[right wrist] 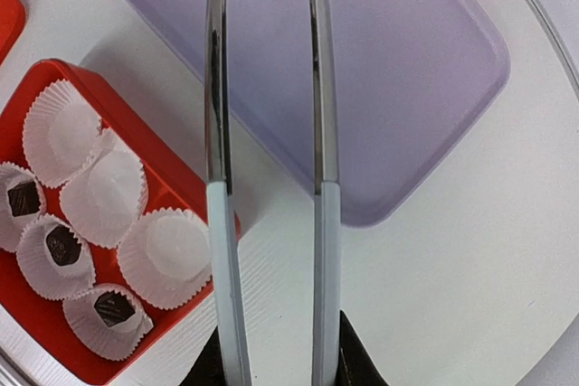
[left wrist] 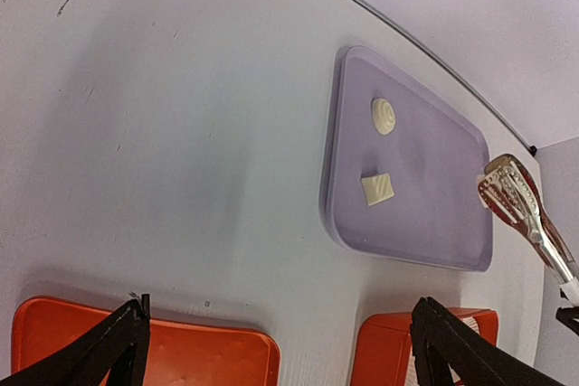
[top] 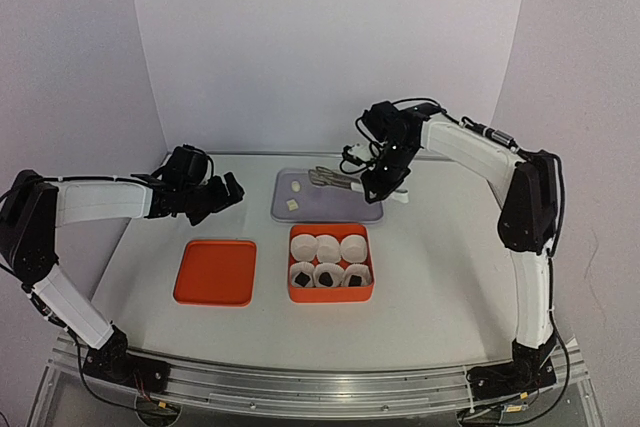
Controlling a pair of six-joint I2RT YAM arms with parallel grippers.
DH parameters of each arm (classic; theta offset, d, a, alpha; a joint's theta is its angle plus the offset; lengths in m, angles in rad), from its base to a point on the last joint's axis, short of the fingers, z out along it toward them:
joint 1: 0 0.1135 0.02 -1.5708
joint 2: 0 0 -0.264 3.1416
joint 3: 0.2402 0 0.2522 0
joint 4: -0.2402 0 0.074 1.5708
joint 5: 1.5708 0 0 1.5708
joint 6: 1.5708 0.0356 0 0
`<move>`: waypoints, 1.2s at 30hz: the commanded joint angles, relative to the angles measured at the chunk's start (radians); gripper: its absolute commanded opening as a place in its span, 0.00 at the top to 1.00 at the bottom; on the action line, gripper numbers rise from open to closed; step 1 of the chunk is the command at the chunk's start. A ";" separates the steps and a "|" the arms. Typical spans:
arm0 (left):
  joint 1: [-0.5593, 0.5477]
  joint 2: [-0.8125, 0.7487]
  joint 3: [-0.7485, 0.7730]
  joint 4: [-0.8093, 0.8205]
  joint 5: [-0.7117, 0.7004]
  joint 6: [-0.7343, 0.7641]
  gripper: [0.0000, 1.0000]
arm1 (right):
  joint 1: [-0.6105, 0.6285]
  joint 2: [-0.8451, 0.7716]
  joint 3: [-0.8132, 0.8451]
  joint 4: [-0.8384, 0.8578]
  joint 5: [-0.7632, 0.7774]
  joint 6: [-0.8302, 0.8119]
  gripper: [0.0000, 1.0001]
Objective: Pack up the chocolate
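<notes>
White matte worktop [top: 440, 247], plain white backdrop. You've got a smooth lavender tray [top: 340, 205] at the far edge, centre. It carries a round swirled cream chocolate [left wrist: 384, 116] and a square cream chocolate [left wrist: 377, 189] at its left end. Glossy orange box [top: 331, 297] just nearside of the tray holds six fluted paper cups [right wrist: 176, 255]. The three toward the near edge each hold a dark square chocolate [right wrist: 61, 244]. Flat orange lid [top: 215, 272] lies left of the box, apart. Your right gripper [top: 385, 182] angles down over the tray's right end, fingers clamped on polished steel tongs [top: 335, 180], tips above the tray. Your left gripper [left wrist: 280, 341] hovers over the left side, forearm roughly level, fingers spread wide.
</notes>
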 commanded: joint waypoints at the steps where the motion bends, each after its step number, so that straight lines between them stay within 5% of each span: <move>1: -0.004 -0.034 0.009 0.037 -0.005 0.009 0.00 | 0.012 -0.213 -0.160 0.012 -0.023 0.074 0.99; 12: -0.003 -0.006 0.007 0.065 0.028 0.015 0.00 | 0.137 -0.558 -0.547 -0.049 -0.033 0.229 0.99; 36: -0.004 -0.025 -0.026 0.083 0.060 0.026 0.00 | 0.214 -0.453 -0.573 -0.116 0.102 0.323 0.99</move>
